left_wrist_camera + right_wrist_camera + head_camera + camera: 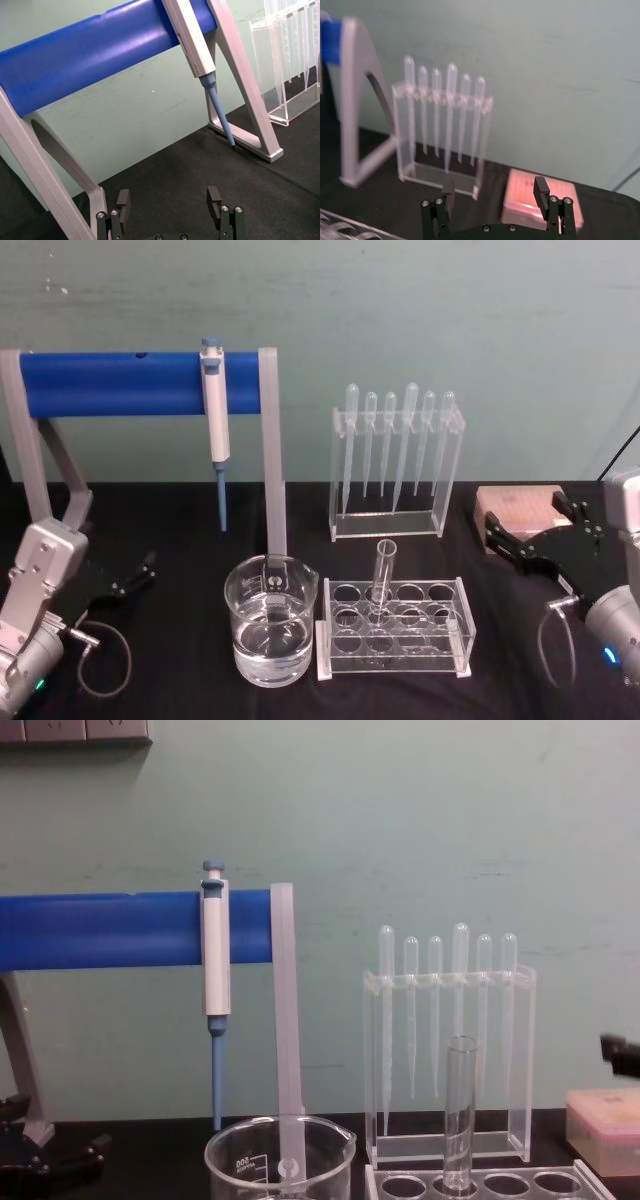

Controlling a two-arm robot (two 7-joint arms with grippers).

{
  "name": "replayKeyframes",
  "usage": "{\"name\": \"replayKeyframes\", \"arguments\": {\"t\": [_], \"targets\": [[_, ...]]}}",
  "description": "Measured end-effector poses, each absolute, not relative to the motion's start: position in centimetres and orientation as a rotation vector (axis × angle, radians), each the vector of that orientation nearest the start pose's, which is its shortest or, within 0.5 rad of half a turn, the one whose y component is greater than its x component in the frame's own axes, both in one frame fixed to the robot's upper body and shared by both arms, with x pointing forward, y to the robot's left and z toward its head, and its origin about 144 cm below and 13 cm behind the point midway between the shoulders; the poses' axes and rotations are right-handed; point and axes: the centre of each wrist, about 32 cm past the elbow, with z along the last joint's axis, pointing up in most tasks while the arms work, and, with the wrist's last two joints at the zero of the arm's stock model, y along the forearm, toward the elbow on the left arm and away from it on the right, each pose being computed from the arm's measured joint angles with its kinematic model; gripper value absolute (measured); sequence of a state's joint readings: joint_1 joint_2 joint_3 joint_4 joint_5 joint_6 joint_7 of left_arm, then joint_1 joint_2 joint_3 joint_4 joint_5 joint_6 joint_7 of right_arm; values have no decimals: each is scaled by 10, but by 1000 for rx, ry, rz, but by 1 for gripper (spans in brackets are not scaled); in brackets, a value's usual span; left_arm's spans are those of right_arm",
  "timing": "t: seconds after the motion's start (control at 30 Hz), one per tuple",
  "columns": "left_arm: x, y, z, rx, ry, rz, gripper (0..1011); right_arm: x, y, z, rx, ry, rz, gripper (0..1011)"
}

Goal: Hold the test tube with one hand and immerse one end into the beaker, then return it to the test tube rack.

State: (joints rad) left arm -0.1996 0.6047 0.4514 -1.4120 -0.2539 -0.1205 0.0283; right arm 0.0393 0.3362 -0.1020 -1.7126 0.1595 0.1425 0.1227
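Two end effectors are at the worktop's sides, each with fingers spread wide and gripping nothing: the left end effector low beside the blue stand, the right end effector in front of a pink box. One tube is standing upright in the clear rack, apart from both. Just left of the rack, the beaker is sitting partly filled with water. Behind the beaker, a pipettor is hanging from the stand; behind the rack, a pipette holder is standing.

A pale green wall with a few scuffs stands behind the black surface; grey wall sockets sit high up.
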Motion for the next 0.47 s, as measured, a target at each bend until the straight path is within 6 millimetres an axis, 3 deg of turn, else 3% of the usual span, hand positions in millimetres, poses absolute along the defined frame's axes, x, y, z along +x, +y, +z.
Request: {"name": "replayKeyframes", "arguments": {"t": [0.17,0.47], "targets": [[489,310,1140,304,-285,1248,1000,470,-285,1184,-199,-181,-1331,1002],[489,310,1140,304,-285,1248,1000,471,-286,1183,-202,-189,-1324,1002]]}}
